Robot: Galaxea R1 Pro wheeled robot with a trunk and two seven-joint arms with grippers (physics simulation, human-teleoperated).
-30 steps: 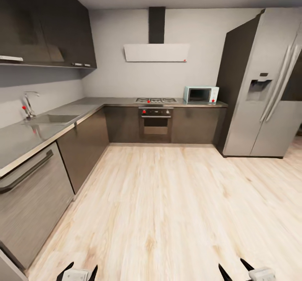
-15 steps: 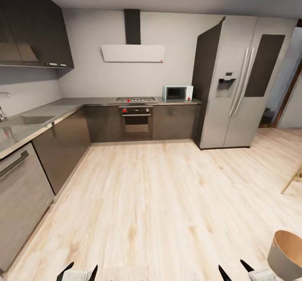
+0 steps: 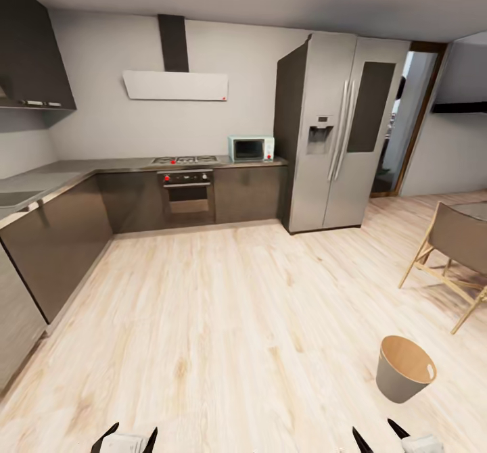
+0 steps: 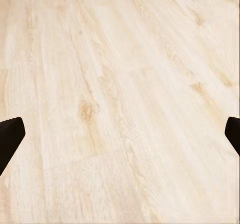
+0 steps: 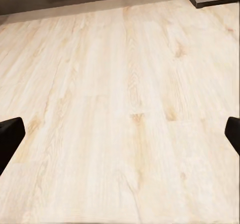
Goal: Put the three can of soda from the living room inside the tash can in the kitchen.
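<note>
Head view is the kitchen, and a fair bit is cut off. Both grippers only poke in at the bottom edge: the left gripper (image 3: 126,436) and right gripper (image 3: 380,435) show as dark finger tips with a pale body behind. Tips are spread apart with nothing between them, and both wrist views agree: black finger (image 4: 9,140) at one side, the other at the far edge, bare floor in the gap.

The trash can (image 3: 404,368) stands upright on the floor (image 3: 223,318) toward the right, near the right gripper but not touching it. Round, tapered, pale grey outside, brown inside, oval cut-out by the rim. Looks empty from what's visible inside.

The chair (image 3: 452,258) to its right is clipped by the frame; light wood legs, grey-brown back. The counter (image 3: 40,179) on the left runs out of view, matte steel over dark glossy units.

Far wall: oven (image 3: 186,193) with red knobs, a small pale-blue microwave (image 3: 251,148), flat white hood (image 3: 176,85), tall silver fridge (image 3: 331,135) with a dispenser. No readable writing anywhere, too blurry.

Floor is pale wood planks with knots.
</note>
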